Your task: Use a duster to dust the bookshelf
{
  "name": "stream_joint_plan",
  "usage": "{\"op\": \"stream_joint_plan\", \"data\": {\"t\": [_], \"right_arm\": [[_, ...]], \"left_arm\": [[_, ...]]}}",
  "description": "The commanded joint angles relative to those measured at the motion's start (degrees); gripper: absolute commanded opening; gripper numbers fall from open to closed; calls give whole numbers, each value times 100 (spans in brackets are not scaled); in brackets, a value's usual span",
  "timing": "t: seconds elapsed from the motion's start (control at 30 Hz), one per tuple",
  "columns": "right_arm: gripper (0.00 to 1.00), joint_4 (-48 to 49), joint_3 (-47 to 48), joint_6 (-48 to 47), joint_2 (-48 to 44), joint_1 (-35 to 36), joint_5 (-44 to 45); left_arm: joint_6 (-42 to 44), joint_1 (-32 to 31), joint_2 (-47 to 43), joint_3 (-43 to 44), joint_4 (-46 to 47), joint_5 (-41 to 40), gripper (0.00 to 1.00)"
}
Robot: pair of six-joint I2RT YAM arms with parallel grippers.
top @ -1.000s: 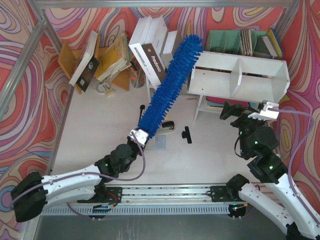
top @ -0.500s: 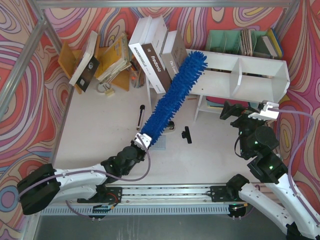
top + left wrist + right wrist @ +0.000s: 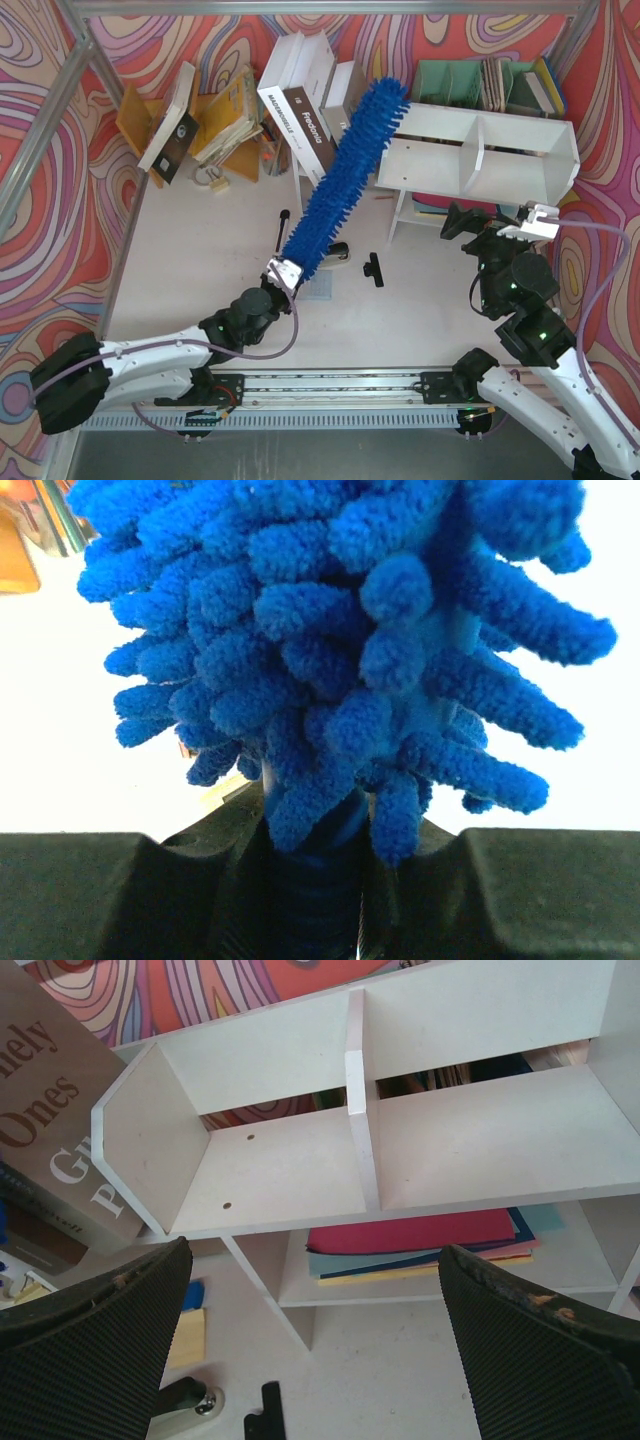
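Duster (image 3: pixel 345 175) pinched in left gripper (image 3: pixel 283 272); right gripper (image 3: pixel 497 222) spread; coloured folders (image 3: pixel 410 1240) under bookshelf (image 3: pixel 450 1150) compartments.

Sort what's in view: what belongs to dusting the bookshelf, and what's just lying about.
For the job: duster, held in the left gripper; bookshelf.
Lying about: teal file organiser; orange book rack; leaning books; small black object.

Bright blue duster (image 3: pixel 342 178). Plain white bookshelf (image 3: pixel 430 165). Behind the bookshelf, a teal organiser (image 3: pixel 445 85) and walls (image 3: pixel 200 35) swirled in red, orange, purple and pale yellow.
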Motion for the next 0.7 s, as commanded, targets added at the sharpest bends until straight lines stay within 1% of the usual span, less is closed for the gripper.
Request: {"op": "stream_joint_plan", "data": {"t": [0.0, 0.13, 0.23, 0.33, 0.53, 0.67], "right_arm": [[99, -18, -8, -46, -60, -23, 95], [99, -8, -9, -55, -43, -23, 97], [99, -9, -9, -55, -51, -23, 103], [99, 3, -11, -63, -44, -25, 107], [99, 5, -9, -49, -16, -23, 90], [99, -8, -23, -22, -33, -23, 89]], "left_arm": [[-314, 37, 430, -142, 470, 44, 0], [-540, 36, 932, -220, 679, 186, 0], [-532, 29, 949, -254, 813, 110, 0], [-349, 28, 598, -165, 640, 1, 0], [155, 56, -533, 212, -48, -194, 0], [190, 156, -681, 244, -245, -116, 0]]}}
